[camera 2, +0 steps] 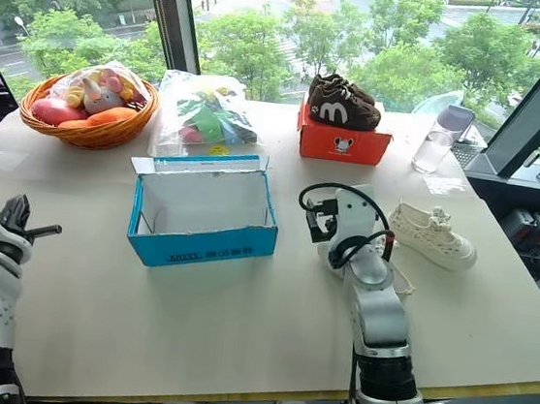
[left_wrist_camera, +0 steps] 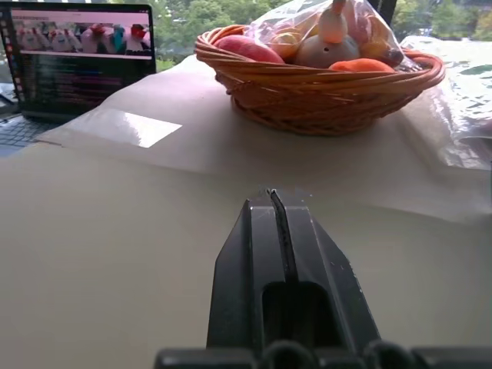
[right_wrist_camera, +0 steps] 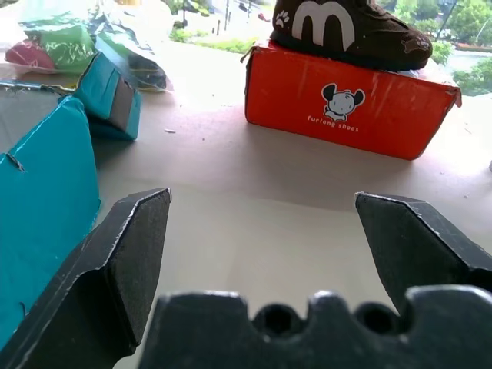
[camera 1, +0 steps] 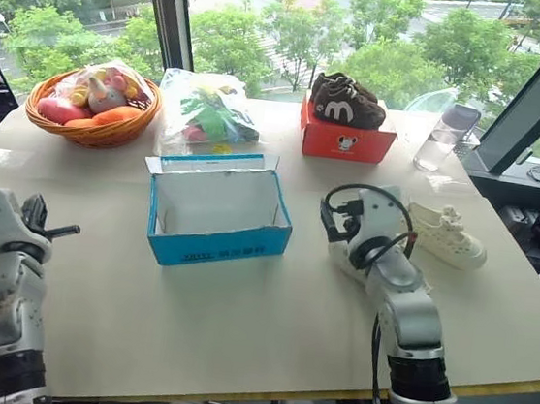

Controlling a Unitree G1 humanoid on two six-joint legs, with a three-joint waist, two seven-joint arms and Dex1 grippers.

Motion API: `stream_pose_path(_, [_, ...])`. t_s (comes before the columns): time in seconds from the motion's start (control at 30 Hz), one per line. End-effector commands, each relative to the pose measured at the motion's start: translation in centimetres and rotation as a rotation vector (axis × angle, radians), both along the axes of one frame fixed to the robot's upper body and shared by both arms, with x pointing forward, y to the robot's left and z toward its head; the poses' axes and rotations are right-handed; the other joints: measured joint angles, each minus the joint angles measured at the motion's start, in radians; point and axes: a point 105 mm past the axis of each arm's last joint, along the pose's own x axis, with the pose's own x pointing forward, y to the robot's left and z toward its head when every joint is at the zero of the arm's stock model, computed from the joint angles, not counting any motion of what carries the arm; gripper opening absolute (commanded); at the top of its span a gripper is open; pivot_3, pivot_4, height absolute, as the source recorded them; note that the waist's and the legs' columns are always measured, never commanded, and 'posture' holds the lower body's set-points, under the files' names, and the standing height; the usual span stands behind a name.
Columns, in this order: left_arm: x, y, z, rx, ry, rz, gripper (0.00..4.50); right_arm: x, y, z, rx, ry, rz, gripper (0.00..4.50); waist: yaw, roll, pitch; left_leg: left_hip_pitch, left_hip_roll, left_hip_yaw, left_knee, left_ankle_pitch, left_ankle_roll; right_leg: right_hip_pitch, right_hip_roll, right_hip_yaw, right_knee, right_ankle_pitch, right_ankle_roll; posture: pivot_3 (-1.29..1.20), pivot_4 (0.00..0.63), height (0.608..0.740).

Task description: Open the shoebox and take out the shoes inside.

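The blue shoebox (camera 1: 221, 248) stands open in the middle of the table, lid (camera 1: 211, 164) folded back, its white inside bare. One cream-white shoe (camera 1: 446, 237) lies on the table to the right of the box. A second cream shoe (camera 2: 400, 280) lies partly hidden under my right arm. My right gripper (right_wrist_camera: 261, 223) hovers open and empty just right of the box, facing the red-orange box. At the table's left side my left gripper (left_wrist_camera: 277, 201) is shut on nothing, facing the basket.
A red-orange box (camera 1: 345, 140) with dark brown shoes (camera 1: 348, 102) on top stands at the back. A wicker basket (camera 1: 88, 128) of toys, a plastic bag (camera 1: 207, 112), a clear bottle (camera 1: 445, 136) and a laptop (left_wrist_camera: 77, 61) line the far and left edges.
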Motion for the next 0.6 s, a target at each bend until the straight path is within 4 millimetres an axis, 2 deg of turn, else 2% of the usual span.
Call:
stream_pose_path(0.03, [0.1,-0.8,0.3,0.016,-0.04,-0.013,0.0,-0.4,-0.8,0.3,0.021,-0.036,0.024,4.48,0.001,0.0,0.0,0.0,0.0,0.0,0.0,0.0,0.0,0.0,0.0,0.0,0.0,0.0,0.0,0.0,0.15,0.74])
stream_pose_path(0.13, [0.6,-1.7,0.2,0.031,-0.039,-0.044,0.0,-0.5,-1.4,-0.4,0.033,-0.019,0.007,4.48,0.0,0.0,0.0,0.0,0.0,0.0,0.0,0.0,0.0,0.0,0.0,0.0,0.0,0.0,0.0,0.0,0.15,0.74])
stream_pose_path(0.37, [0.9,-2.0,0.2,0.02,-0.056,-0.054,0.0,-0.4,-2.2,-1.6,0.007,0.008,-0.028,4.48,-0.002,0.0,0.0,0.001,0.0,0.0,0.0,0.0,0.0,0.001,0.001,0.0,0.0,0.0,0.0,0.0,0.15,0.74])
stream_pose_path(0.6, [1.0,-2.5,0.4,0.012,-0.081,-0.055,0.0,-0.4,-2.4,-1.8,0.002,0.011,-0.028,4.48,-0.001,0.0,0.0,0.001,0.0,0.0,0.001,0.0,0.0,0.001,0.001,0.0,0.0,0.0,0.0,0.0,0.15,0.74])
